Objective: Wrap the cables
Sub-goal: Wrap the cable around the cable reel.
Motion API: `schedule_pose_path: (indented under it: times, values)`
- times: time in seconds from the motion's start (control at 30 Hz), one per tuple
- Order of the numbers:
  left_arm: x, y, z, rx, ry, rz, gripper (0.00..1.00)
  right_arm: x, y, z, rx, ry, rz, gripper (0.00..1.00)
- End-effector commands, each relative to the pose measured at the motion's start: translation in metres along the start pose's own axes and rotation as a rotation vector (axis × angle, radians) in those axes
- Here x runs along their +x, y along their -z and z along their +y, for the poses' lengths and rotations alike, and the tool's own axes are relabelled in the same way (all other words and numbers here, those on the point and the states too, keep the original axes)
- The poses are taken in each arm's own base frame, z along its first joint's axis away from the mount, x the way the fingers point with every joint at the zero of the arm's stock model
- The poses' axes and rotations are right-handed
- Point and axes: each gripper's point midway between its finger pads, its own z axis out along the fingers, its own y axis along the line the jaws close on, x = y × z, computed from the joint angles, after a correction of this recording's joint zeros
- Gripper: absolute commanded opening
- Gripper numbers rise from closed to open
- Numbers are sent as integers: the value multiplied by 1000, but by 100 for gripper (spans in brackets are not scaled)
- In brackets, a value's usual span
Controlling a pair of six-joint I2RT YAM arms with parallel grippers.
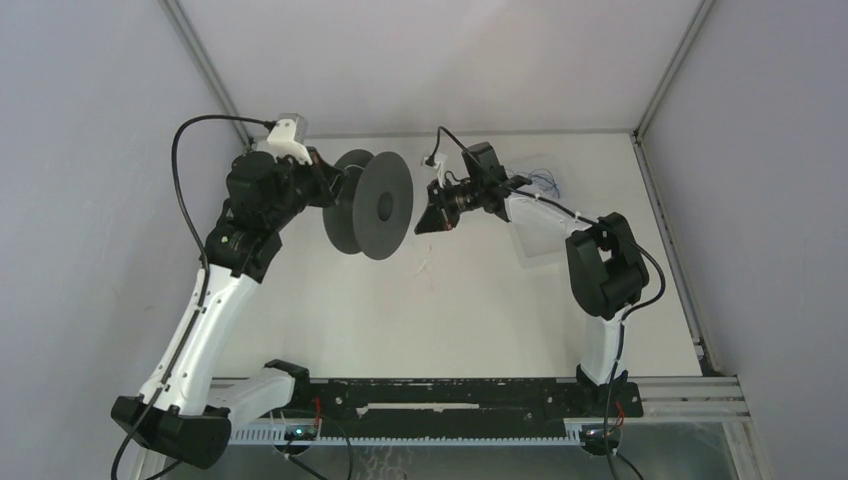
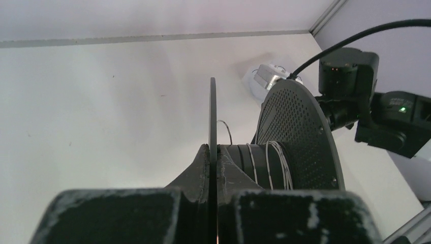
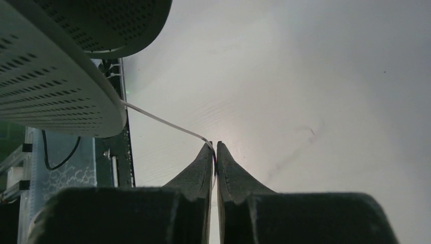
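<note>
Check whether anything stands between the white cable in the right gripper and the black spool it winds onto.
Nothing visible does. The cable runs free through open air from the right gripper to the spool, meeting it at its perforated flange. The left gripper clamps the far flange, clear of that path.

The spool [image 1: 370, 205] sits between the two grippers. One flange [image 2: 213, 112] stands in the left gripper [image 2: 213, 152] (clamped at its rim), with the hub [image 2: 239, 160] and turns of cable [image 2: 278, 165] just right of it. The cable runs from the spool, up-left of the right gripper [image 3: 214, 150], into its tips.
</note>
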Motion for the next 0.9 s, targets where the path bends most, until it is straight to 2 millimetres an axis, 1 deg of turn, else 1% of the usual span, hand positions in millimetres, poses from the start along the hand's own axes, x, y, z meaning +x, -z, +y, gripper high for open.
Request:
schedule_pose_path:
  times: [0.0, 0.13, 0.3, 0.5, 0.7, 0.87]
  values:
    - [-71, 23, -24, 59, 82, -201, 0, -3, -6, 11, -60, -30, -39, 13]
    - [-74, 24, -18, 31, 119, -208, 0, 0, -11, 20, -99, -57, -39, 16]
    - [-73, 21, -8, -18, 169, -210, 0, 7, -26, 34, -136, -73, -22, 18]
    - [-74, 20, 4, -64, 232, -215, 0, 16, -39, 43, -168, -88, 1, 22]
    - [-78, 23, 12, -101, 236, -226, 0, 23, -40, 46, -189, -99, 25, 28]
    - [-82, 26, 20, -135, 240, -243, 0, 39, -40, 52, -218, -98, 63, 30]
